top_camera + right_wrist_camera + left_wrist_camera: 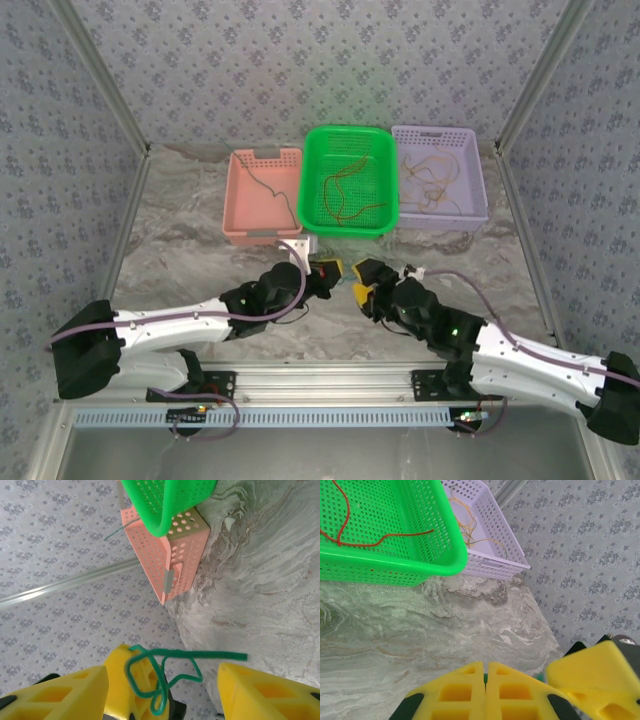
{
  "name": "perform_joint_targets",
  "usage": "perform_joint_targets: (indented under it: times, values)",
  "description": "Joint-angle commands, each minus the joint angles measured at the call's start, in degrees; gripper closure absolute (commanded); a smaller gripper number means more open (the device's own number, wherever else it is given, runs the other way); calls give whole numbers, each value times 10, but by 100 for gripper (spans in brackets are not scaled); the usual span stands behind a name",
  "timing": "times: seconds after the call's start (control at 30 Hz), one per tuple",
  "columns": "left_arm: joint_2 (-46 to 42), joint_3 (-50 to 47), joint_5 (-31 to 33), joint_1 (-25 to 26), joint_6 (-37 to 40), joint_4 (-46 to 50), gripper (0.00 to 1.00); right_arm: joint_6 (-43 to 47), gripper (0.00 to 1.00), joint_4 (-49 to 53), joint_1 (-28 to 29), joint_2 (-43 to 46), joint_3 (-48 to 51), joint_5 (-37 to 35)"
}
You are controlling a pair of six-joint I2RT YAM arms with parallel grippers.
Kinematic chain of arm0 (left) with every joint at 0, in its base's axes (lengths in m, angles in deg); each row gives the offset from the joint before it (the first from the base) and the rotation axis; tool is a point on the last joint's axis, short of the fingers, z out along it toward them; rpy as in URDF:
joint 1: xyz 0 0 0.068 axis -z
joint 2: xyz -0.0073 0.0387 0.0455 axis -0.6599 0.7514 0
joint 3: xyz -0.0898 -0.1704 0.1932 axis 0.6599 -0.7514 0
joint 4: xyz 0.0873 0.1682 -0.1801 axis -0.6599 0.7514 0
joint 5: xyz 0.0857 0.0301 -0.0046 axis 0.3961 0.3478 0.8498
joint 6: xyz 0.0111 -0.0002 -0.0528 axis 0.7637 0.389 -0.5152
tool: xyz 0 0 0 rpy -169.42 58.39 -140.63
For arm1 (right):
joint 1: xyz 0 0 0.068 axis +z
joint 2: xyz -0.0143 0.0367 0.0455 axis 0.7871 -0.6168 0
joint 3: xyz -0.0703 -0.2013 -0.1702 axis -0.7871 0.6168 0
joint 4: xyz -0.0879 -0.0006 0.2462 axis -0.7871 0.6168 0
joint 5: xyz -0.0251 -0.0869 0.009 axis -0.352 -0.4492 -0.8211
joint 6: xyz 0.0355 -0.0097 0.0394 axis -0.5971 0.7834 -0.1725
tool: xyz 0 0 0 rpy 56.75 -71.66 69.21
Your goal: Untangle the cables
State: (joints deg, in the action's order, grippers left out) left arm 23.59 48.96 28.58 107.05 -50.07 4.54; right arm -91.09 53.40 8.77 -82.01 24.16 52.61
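Note:
A looped green cable (200, 654) hangs from my left gripper (330, 268), whose yellow fingers (465, 690) are shut on it; a green sliver shows between them. My right gripper (162, 672) stands open around the loop, its fingers (260, 690) wide apart and not touching the cable. Both grippers meet above the table in front of the baskets, my right gripper (362, 282) just to the right of the left one. Red-orange cables (345, 190) lie in the green basket (350, 130), yellow cables (432, 180) in the purple basket (440, 130), a dark teal cable (268, 185) in the pink basket (265, 153).
The three baskets stand in a row at the back of the marble table (180, 250). Patterned walls close in the back and both sides. Bare table lies left and right of the arms.

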Motion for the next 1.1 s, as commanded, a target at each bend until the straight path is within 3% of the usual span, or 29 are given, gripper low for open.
perform_joint_targets:
  times: [0.0,0.23,0.57,0.7,0.9,1.07]
  values:
    - [-8,23,13,13,14,-21,100,-17,40,0,-28,2,4,-34]
    - [-2,23,16,23,12,-23,100,-12,67,-11,-83,-19,0,-2]
    - [0,20,17,24,2,-19,100,81,85,69,-121,15,-34,-11]
    - [0,22,28,24,-6,-11,100,140,100,75,-135,6,-59,15]
    - [1,57,61,14,-39,71,100,282,100,75,-128,-30,-109,74]
    - [9,93,23,-33,-79,131,100,404,100,53,-95,-54,-130,127]
